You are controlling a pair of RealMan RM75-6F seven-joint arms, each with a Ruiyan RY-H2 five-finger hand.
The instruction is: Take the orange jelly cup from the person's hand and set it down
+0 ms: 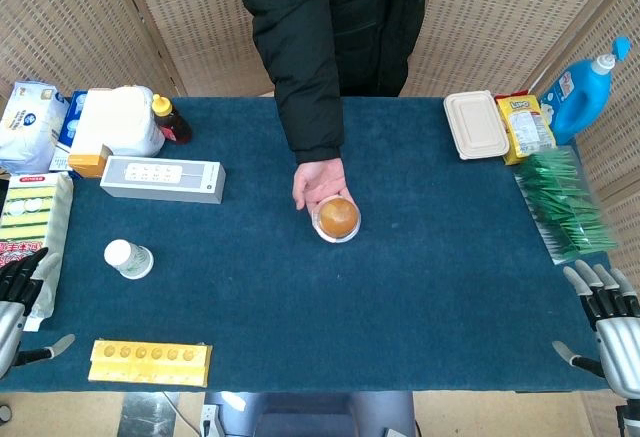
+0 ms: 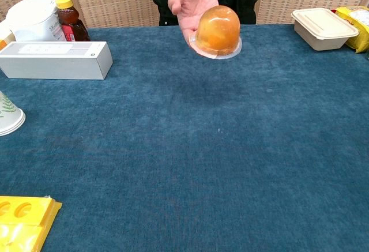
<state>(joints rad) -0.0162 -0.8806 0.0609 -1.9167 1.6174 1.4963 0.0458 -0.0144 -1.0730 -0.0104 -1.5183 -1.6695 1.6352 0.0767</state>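
Yellow tray (image 2: 23, 223) lies nearest, at the table's (image 2: 190, 165) front left. Orange jelly cup (image 2: 217, 30) sits dome-up on the person's hand (image 2: 189, 4) above mid-table. Both robot hands, left hand (image 1: 18, 302) and right hand (image 1: 608, 322), hover empty, fingers apart, at the near corners.

The orange jelly cup (image 1: 338, 218) is held over the middle of the blue table (image 1: 400, 297) on the person's hand (image 1: 318, 186). The left hand (image 1: 18, 302) and right hand (image 1: 608, 325) are seen at the near corners, fingers spread, nothing held. A white cup (image 1: 128, 259) is standing upside down near a yellow tray (image 1: 150, 362).
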